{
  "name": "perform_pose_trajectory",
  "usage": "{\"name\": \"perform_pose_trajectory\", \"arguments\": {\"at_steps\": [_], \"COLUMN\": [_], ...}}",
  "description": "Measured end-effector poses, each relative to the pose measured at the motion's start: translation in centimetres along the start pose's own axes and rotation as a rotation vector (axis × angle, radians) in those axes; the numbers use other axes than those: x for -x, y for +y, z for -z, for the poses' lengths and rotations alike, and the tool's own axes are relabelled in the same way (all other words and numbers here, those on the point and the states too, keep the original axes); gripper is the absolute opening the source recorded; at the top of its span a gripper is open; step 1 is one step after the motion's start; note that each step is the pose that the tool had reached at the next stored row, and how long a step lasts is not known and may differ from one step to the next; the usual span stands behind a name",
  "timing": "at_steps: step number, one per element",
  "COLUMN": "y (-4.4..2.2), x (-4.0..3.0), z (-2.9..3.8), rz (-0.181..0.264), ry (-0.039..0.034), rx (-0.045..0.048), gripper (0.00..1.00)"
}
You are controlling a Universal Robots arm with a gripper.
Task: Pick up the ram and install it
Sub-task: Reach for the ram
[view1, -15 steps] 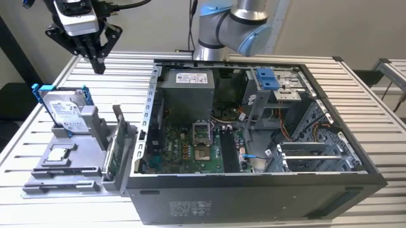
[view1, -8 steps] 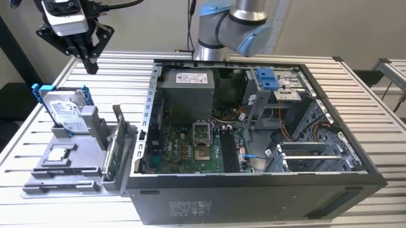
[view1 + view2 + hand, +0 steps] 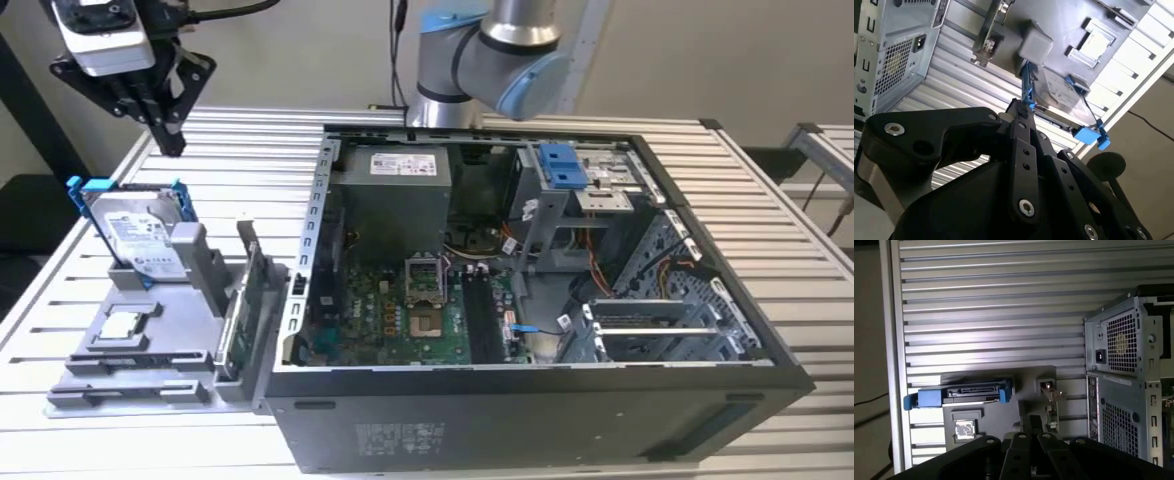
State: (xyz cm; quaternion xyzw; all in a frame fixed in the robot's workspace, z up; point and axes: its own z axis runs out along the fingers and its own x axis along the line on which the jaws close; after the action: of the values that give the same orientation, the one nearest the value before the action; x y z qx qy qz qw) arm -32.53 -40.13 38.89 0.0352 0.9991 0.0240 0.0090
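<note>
Hovering empty, fingers (image 3: 158, 115) together, at the hard drive's (image 3: 140, 235) 12 o'clock in the exterior view, the end effector (image 3: 170, 142) looks mid-approach; the ram (image 3: 230, 335) stands in the fixture (image 3: 127, 385) at the computer case's (image 3: 534, 420) 9 o'clock; grasping calls for parted fingers.

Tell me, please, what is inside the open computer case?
Inside the computer case I see a green motherboard, a grey power supply and a blue bracket. The power supply covers whatever lies beneath it.
</note>
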Motion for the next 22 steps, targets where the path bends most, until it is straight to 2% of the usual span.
{"name": "perform_pose_trajectory", "arguments": {"at_steps": [9, 13, 18, 22], "y": [-0.29, -0.46, -0.63, -0.69], "x": [-2.43, -3.31, -3.94, -4.1], "z": [-0.03, -0.11, -0.21, -0.23], "rz": [0.001, 0.002, 0.002, 0.002], "ry": [0.007, 0.0099, 0.012, 0.012], "rx": [-0.0005, -0.0006, -0.0008, -0.0008], "gripper": [0.11, 0.11, 0.11, 0.11]}}
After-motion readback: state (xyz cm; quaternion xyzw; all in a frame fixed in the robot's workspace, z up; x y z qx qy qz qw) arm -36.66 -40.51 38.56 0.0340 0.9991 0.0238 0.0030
